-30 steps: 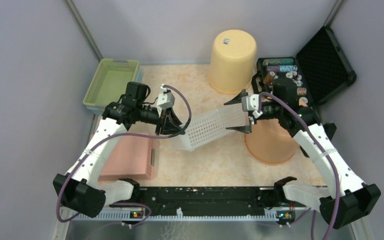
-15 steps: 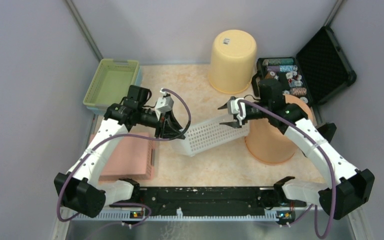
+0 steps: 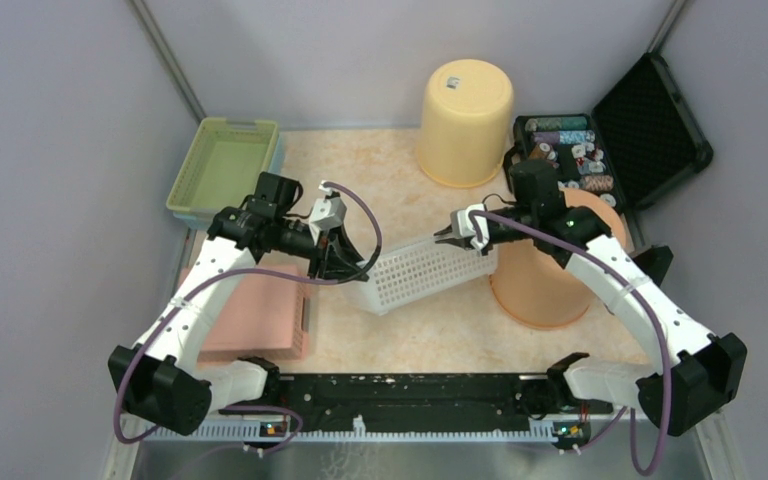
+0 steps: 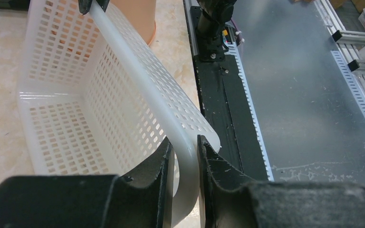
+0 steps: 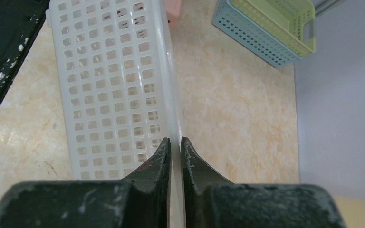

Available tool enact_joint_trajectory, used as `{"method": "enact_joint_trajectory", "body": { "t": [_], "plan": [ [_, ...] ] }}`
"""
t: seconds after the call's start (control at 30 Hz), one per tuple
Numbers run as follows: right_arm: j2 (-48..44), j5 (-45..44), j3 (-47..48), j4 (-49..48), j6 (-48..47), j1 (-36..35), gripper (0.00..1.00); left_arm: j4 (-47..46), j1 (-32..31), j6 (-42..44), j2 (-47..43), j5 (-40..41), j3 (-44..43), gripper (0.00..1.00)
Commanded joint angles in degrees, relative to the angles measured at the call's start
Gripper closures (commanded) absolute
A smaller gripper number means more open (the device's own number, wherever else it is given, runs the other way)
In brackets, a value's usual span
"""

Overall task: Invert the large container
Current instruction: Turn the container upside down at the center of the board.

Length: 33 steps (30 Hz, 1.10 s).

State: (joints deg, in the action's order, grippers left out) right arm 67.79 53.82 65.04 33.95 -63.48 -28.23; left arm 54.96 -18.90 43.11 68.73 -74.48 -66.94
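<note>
Both arms are on the basket (image 3: 415, 268) right now. It's the white perforated one, mid-table, between the pink box (image 3: 255, 315) on the left and the orange bucket (image 3: 545, 290) on the right. It's tilted, not flat on its base: a perforated wall is turned up toward the overhead view, and the left wrist view looks into its open inside. The right end sits a little farther back than the left. Whether its low edge touches the table (image 3: 420, 340), I cannot tell.

The left gripper (image 4: 184, 145) is at the basket's left end, its black fingers clamped on the thick rim near the corner, one finger on each side of it. The right gripper (image 5: 175, 142) is at the right end on the same long rim, its fingers pinched tight with the thin white edge running between them. That end lies just beside the orange bucket.

Around the scene, a yellow bucket (image 3: 465, 120) stands upside down at the far edge. A green crate (image 3: 222, 165) sits in the far left corner, nested in a blue crate (image 5: 247, 35). An open black case (image 3: 660, 105) with spools (image 3: 565, 140) is at the far right, just behind the orange bucket
</note>
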Motion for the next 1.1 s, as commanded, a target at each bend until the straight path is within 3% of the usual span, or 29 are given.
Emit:
{"method": "enact_joint_trajectory", "body": {
  "t": [0.0, 0.23, 0.3, 0.4, 0.6, 0.87, 1.07],
  "plan": [
    [1.65, 1.33, 2.25, 2.25, -1.73, -0.94, 1.00, -0.28, -0.11, 1.58, -2.17, -3.77, -1.20, 0.94],
    [2.93, 3.84, 4.92, 2.43, 3.14, -0.95, 1.00, -3.68, 0.08, -2.04, -3.67, 0.50, -1.71, 0.59],
    [3.52, 4.52, 5.94, 2.48, 4.56, -0.94, 1.00, -5.44, 0.17, -3.52, -4.43, 2.23, -1.51, 0.45],
    [4.15, 5.83, 7.16, 2.23, 7.15, -0.95, 1.00, -7.36, 0.34, -5.09, -5.95, 4.58, -1.28, 0.36],
    [5.25, 8.91, 9.61, 0.46, 14.83, -0.95, 1.00, -10.09, 0.53, -7.63, -7.75, 8.73, -1.39, 0.04],
    [8.89, 11.37, 11.17, -5.73, 28.26, -0.94, 1.00, -12.90, 0.54, -10.58, -8.51, 17.30, -3.93, 0.01],
    [12.87, 10.30, 10.64, -10.83, 36.74, -0.95, 1.00, -12.61, 0.61, -10.17, -9.27, 19.04, -4.90, 0.01]
  ]
}}
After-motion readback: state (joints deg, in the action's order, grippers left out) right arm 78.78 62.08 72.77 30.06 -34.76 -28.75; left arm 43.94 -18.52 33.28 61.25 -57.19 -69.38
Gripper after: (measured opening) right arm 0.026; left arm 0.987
